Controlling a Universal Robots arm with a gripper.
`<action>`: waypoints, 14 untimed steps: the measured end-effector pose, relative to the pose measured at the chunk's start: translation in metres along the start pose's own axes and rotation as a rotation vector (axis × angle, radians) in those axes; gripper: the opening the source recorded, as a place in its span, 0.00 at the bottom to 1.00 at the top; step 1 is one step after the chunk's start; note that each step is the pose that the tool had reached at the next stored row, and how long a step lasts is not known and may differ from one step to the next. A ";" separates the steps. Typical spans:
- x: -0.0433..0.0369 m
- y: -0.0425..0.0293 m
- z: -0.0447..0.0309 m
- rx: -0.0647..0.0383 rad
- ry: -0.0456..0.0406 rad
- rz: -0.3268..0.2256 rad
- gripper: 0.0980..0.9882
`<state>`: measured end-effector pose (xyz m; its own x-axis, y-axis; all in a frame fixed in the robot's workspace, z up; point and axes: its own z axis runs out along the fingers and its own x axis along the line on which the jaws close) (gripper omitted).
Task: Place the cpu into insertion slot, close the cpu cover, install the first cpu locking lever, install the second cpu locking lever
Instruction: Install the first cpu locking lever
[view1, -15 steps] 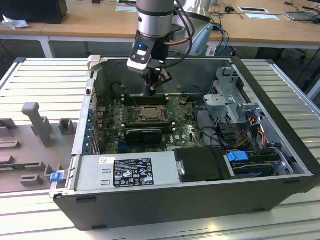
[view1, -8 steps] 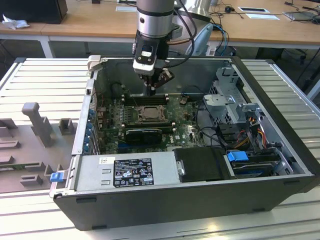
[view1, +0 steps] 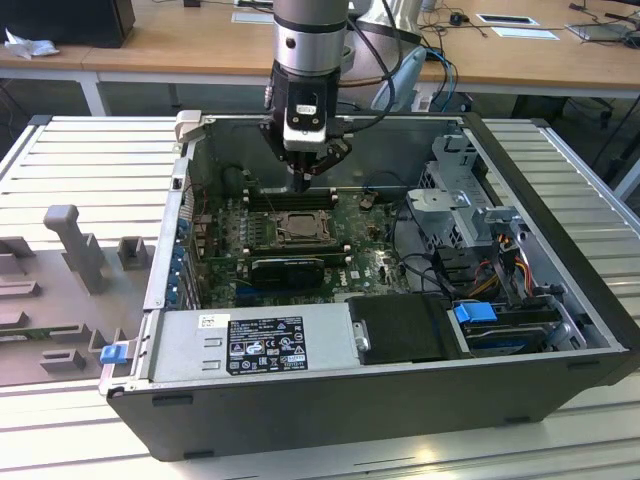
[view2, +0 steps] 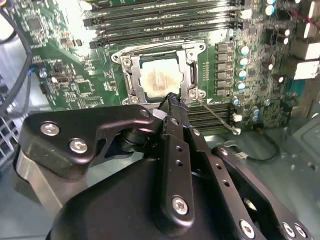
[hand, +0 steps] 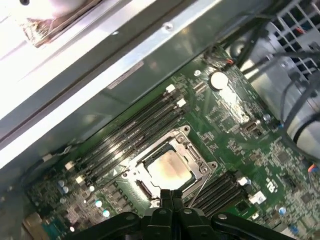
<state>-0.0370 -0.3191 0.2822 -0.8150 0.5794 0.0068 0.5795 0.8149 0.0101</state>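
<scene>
The cpu (view2: 159, 80) lies flat in the insertion slot (view1: 300, 228) of the green motherboard, its pale metal face up; it also appears in the first wrist view (hand: 170, 170). The silvery cpu cover (view2: 131, 82) is down around it, framing the chip. A thin locking lever (view2: 218, 119) sticks out from one socket corner, raised off the board. My gripper (view2: 171, 97) is shut with nothing in it. In both wrist views its tip hovers at the socket's edge; in the exterior view the gripper (view1: 303, 183) hangs just above the socket's far side.
Black memory slots (view2: 165, 20) run along the socket. A long black card (view1: 288, 268) lies nearer the camera than the socket, then the power supply (view1: 260, 340). A drive cage (view1: 470, 200) and cables (view1: 420, 250) stand at the exterior view's right. The case walls (view1: 170, 230) enclose the board.
</scene>
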 end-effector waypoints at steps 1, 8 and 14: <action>0.0000 0.0000 0.0001 0.000 -0.0001 -0.019 0.01; 0.0000 0.0000 0.0007 -0.015 -0.0193 -0.137 0.01; 0.0000 0.0000 0.0018 -0.016 -0.0152 -0.361 0.01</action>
<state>-0.0370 -0.3190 0.2805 -0.9670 0.2544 -0.0150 0.2540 0.9669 0.0251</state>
